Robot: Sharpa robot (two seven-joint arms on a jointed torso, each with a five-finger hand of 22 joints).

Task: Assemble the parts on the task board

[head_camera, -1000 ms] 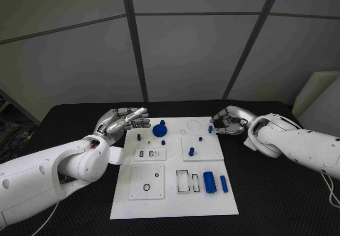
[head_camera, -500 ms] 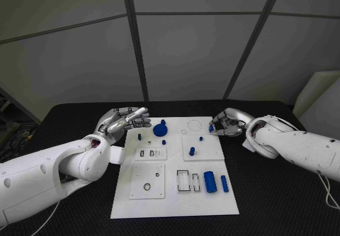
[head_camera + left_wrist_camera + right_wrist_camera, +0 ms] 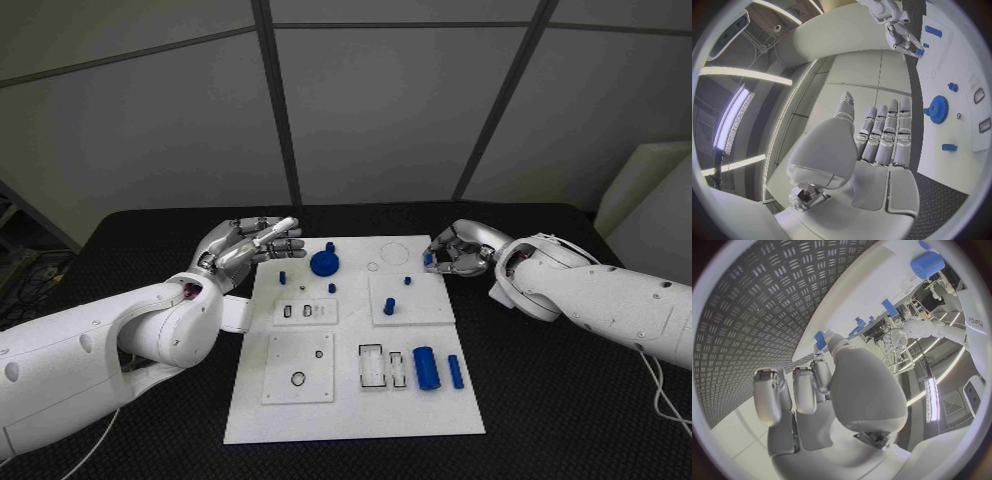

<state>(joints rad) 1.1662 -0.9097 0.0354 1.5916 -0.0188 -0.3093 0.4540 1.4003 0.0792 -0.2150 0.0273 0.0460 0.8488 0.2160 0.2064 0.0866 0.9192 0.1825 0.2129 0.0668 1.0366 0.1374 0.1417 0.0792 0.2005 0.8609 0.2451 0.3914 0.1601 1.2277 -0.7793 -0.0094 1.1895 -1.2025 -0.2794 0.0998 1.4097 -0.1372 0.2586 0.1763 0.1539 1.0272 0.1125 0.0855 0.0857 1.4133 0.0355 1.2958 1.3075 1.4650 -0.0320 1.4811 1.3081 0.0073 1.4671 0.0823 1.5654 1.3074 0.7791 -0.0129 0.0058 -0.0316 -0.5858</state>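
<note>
So my right hand (image 3: 464, 250) is sitting at the board's (image 3: 346, 415) 1 o'clock corner, fingers curled in around a small blue peg (image 3: 428, 262) right at that edge. In the right wrist view the peg (image 3: 821, 340) pokes out at a fingertip, touching it, but I honestly can't tell if it's pinched or just nudged. My guess is it's hard plastic, very light and stiff, kind of slick, so I'd pinch it across the sides near the middle and go easy. Squeeze off-center and it'll probably squirt out.

Left hand (image 3: 254, 245) hovers off the board's 11 o'clock corner, fingers straight and together, thumb apart, holding nothing.

Other stuff on the board: a gear (image 3: 326, 265) around 12 o'clock, a few short pegs standing near the middle, a fat cylinder (image 3: 427, 369) and a thin bar (image 3: 456, 372) around 4 o'clock, plus raised white plates with slots. The nearest standing pegs are just inboard of my right hand, so sweeping toward the center could knock them. Nothing between the hand and its peg that I can see.
</note>
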